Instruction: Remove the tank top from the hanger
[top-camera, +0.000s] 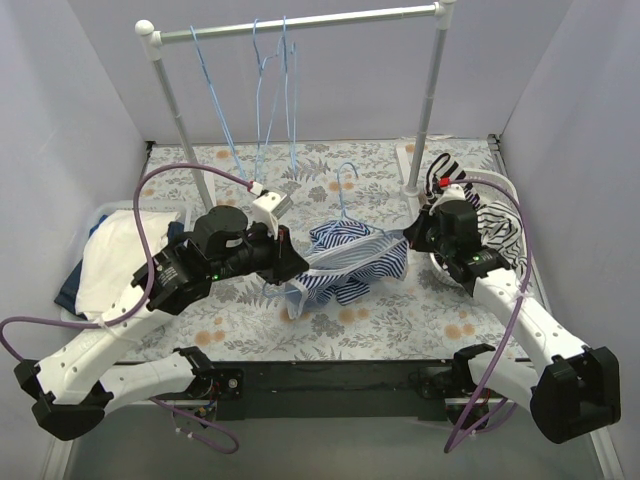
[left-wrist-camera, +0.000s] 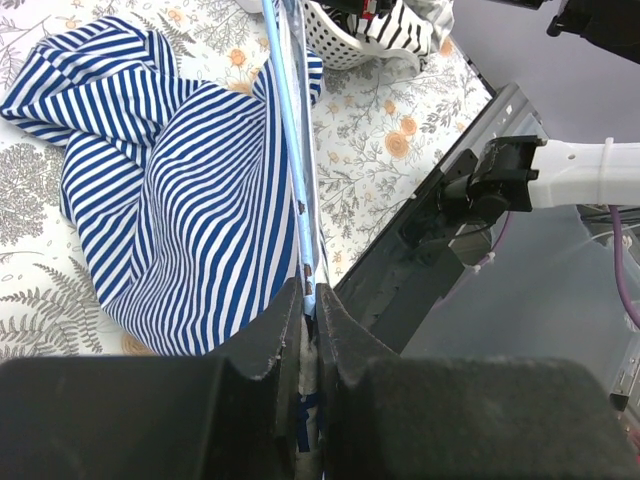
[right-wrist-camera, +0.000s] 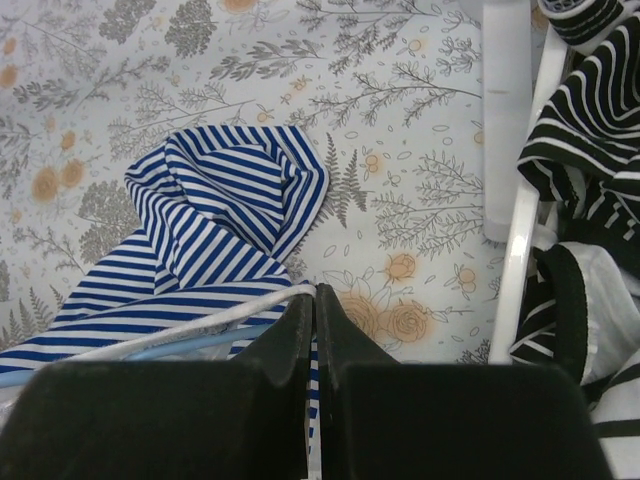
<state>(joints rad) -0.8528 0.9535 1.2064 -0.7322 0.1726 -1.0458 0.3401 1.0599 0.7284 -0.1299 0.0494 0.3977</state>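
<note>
Sideways, tank top (top-camera: 345, 262) stretches between left end effector (left-wrist-camera: 310, 300) and right end effector (right-wrist-camera: 314, 300), both gripping.

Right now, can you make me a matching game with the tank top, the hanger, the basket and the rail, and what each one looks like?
Things:
1. tank top
2. hanger
3. basket
4. rail

Looks:
A. white, with little holes in its wall
B. light blue and thin
C. grey, up high across the top
D. blue and white stripes, all crumpled

Pairs: 1-D, 2-B, 3-A, 4-C
</note>
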